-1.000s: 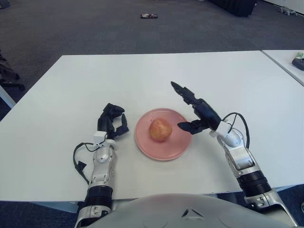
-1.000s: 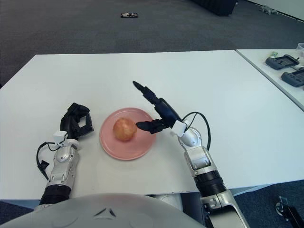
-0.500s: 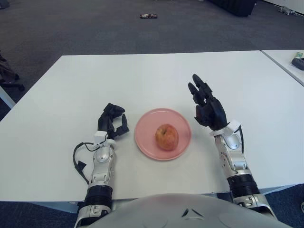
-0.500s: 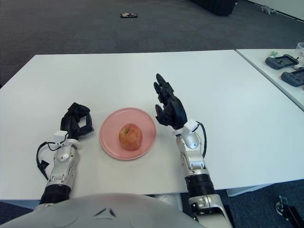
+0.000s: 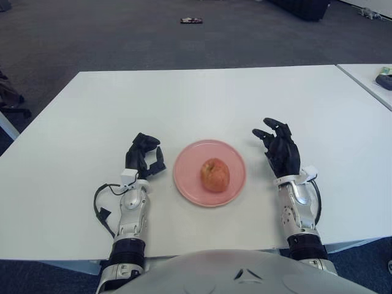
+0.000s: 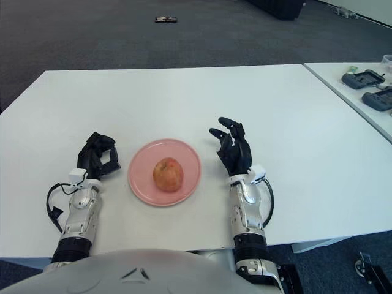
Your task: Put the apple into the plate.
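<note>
Right hand (image 5: 278, 147) withdrawn beside plate (image 5: 187, 177), fingers spread; apple (image 5: 215, 174) centred.

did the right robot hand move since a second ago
Yes. The right robot hand pulled back off the pink plate, where it was reaching over the apple, and now shows right of the rim with fingers open.

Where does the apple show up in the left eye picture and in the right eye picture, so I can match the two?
Left eye view: the apple lies on the pink plate, just right of the picture's centre, lower half.
Right eye view: the apple lies on that plate, left of centre, lower half.
Shared landmark: the right hand, fingers spread and holding nothing, shows to the right of the plate in both.
</note>
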You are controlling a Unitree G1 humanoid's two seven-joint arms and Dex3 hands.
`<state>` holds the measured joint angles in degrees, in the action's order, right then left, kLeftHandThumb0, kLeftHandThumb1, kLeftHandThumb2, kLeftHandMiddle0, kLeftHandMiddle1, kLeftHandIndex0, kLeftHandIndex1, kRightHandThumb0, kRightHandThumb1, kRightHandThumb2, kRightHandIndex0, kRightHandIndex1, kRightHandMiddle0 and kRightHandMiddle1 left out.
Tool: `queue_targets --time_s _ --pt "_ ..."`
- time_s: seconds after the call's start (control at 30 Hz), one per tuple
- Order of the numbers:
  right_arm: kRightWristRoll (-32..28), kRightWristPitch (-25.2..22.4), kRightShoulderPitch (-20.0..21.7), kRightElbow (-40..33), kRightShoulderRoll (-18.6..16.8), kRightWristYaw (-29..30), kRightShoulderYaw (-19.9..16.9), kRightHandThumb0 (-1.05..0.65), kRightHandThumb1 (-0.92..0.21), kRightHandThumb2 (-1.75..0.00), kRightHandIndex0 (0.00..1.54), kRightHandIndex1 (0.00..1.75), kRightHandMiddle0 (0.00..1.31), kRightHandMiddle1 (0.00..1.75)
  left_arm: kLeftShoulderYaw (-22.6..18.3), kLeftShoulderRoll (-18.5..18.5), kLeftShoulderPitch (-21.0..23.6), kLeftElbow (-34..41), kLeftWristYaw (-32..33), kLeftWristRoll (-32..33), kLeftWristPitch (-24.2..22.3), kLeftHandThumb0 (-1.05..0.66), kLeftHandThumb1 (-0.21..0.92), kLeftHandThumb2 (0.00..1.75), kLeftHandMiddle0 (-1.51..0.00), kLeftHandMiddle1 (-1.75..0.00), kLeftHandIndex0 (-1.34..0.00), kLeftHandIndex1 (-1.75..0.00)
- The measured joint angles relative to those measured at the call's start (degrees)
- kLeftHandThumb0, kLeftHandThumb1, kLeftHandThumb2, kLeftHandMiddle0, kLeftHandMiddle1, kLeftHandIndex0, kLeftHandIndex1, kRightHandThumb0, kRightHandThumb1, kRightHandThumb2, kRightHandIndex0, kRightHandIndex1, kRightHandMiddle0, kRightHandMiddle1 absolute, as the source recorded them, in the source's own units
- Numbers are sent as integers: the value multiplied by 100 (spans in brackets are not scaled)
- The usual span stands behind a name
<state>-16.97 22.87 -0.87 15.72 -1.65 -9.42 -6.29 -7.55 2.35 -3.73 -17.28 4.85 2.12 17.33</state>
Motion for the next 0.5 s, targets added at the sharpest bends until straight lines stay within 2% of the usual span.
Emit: queue_targets --time_s 0.03,0.2,0.5 --pt "24 3 13 21 -24 74 -33 -51 -65 -102 55 163 39 174 1 1 -3 10 -2 4 -10 -46 36 128 -106 -175 -57 -175" --pt "129 7 146 157 -145 492 -205 -45 -50 -112 65 171 48 174 2 7 -18 74 -2 17 -81 -46 37 127 -106 -175 -57 -175" --pt "206 -64 233 397 -277 782 -356 -44 -43 -118 73 175 52 175 8 23 -59 207 -2 23 -227 -46 37 127 -105 -175 -57 -175"
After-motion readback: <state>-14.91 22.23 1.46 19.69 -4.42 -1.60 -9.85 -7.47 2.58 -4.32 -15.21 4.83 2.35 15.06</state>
